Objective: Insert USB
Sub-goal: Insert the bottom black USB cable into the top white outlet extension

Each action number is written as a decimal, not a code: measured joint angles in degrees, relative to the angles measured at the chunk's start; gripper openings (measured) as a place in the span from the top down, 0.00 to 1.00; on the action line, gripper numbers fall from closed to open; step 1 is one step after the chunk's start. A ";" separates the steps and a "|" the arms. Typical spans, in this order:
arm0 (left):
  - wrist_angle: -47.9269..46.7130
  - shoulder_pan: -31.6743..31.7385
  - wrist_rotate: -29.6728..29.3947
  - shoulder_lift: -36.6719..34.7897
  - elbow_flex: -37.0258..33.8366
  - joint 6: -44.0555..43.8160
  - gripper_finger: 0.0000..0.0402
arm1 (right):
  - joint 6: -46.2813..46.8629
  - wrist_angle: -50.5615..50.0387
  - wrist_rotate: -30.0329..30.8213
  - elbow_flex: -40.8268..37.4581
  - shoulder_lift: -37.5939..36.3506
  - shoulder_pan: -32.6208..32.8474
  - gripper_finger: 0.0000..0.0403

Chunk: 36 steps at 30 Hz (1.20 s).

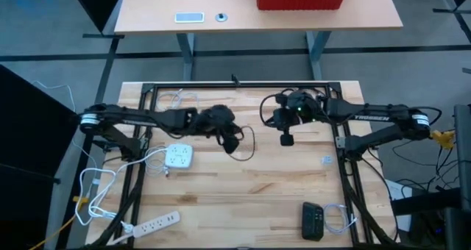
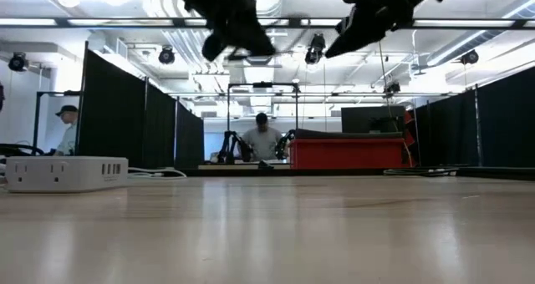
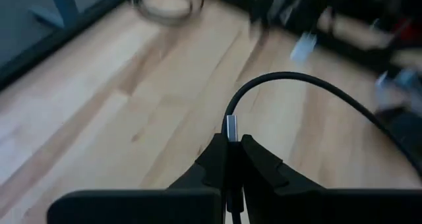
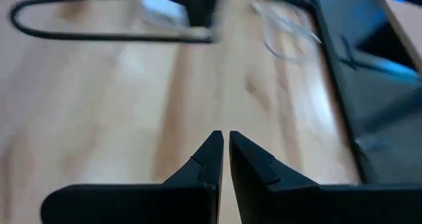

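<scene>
A white charging hub [image 1: 179,156] with a row of ports [image 2: 109,169] lies flat on the wooden table, left of centre. My left gripper [image 1: 232,137] hangs above the table to the hub's right, shut on a black USB cable [image 1: 248,143], which loops out beside it. The cable's silver plug [image 3: 231,128] sticks out past the fingertips. My right gripper [image 1: 285,138] hangs to the right of the left one, shut and holding nothing [image 4: 225,140]. In the low view both grippers sit high above the tabletop. My left gripper pinches the USB cable at its plug end [image 3: 231,145] between its two fingers. The silver plug tip juts just beyond the fingertips, and the black cord [image 3: 310,82] arcs away from it in a slack loop, clear of the table near the hold.
A white power strip [image 1: 152,224] lies at the near left with white cords [image 1: 103,180] around it. A black device [image 1: 313,220] with a white cable sits near right. A black frame [image 1: 235,85] borders the table. A person [image 2: 263,138] stands in the room behind.
</scene>
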 joint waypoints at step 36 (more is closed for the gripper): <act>21.35 1.88 6.60 -10.63 -0.07 11.98 0.98 | 3.39 20.62 -4.45 12.25 0.86 3.25 0.65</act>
